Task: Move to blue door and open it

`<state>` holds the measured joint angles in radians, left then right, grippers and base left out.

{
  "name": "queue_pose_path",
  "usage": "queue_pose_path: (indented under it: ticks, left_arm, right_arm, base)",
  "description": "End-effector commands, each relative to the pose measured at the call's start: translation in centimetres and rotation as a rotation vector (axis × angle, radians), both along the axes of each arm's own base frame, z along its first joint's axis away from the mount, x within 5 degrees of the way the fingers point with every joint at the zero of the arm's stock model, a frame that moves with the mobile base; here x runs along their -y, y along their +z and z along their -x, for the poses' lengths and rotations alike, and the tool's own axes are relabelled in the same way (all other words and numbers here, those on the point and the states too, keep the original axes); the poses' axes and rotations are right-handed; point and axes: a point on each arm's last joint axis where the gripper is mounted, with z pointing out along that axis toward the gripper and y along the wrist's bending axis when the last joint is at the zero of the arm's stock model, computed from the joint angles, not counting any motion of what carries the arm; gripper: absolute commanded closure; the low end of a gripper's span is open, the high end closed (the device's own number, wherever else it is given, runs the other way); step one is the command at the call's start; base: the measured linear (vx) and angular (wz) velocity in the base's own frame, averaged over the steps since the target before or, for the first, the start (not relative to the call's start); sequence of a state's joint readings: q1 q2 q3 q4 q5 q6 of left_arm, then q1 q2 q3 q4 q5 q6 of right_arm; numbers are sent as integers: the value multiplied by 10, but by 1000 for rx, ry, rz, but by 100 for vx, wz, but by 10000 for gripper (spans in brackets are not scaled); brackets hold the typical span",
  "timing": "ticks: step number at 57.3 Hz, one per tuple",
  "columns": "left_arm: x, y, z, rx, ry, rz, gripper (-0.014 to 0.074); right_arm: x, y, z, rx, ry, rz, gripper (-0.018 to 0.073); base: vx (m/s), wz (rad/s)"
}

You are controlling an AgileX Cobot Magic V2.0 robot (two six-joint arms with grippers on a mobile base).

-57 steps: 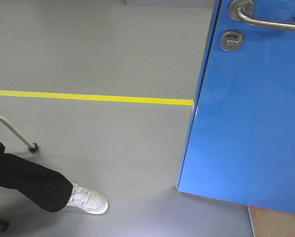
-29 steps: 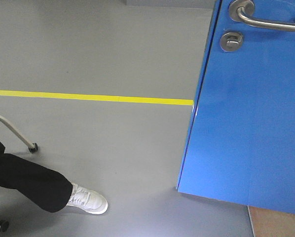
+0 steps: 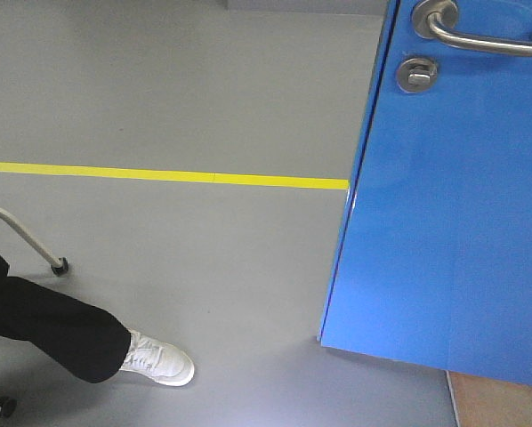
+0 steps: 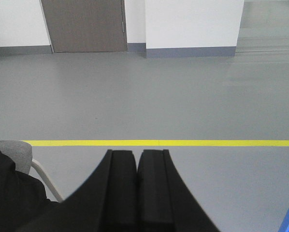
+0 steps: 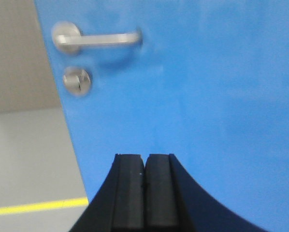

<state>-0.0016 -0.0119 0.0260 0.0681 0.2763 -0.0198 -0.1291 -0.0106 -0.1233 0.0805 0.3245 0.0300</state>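
The right gripper point(image 5: 145, 159) has its two black fingers pressed together, with only a thin line between them, and it holds nothing. It points at the blue door point(image 5: 207, 96), which fills most of the right wrist view; it is apart from the panel, not touching it. Up and to the left of the gripper is the silver handle point(image 5: 98, 39), lying level, and just below its round base sits the round lock point(image 5: 77, 80). Both are a little blurred.

The left gripper point(image 4: 136, 159) is also closed, the fingers meeting along a narrow seam, and empty. It faces open grey floor point(image 4: 144, 101) with a yellow line point(image 4: 159, 143) running across it. Far behind are a white wall and a brown door point(image 4: 84, 24).

In the front view the blue door stands at the right side, with its dark edge point(image 3: 359, 169) toward the floor, and the handle and the lock are at the top. At lower left there are a leg in black trousers point(image 3: 48, 325), a white shoe point(image 3: 159, 360) and part of a chair point(image 3: 30, 240) on casters.
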Motion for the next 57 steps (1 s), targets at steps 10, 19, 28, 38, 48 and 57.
queue_pose_path:
  ticks: [10, 19, 28, 38, 48, 57]
  left_arm:
    - [1, 17, 1, 123, -11, 10, 524]
    - [1, 17, 1, 123, -11, 10, 524]
    - [1, 17, 1, 123, -11, 10, 524]
    - [1, 17, 1, 123, -11, 10, 524]
    - [1, 17, 1, 123, -11, 10, 524]
    - [1, 17, 1, 123, -11, 10, 524]
  right_arm:
    - [3, -29, -8, 98, -25, 38, 547]
    - [4, -30, -8, 87, -26, 76, 547]
    - [4, -30, -8, 87, -26, 76, 547]
    - [4, -30, -8, 87, -26, 76, 547]
    - [4, -30, -8, 87, -26, 77, 547]
    - [4, -30, -8, 87, -26, 77, 547]
  base:
    - [0, 0]
    - [0, 0]
    - [0, 0]
    - [0, 0]
    - [0, 0]
    - [0, 0]
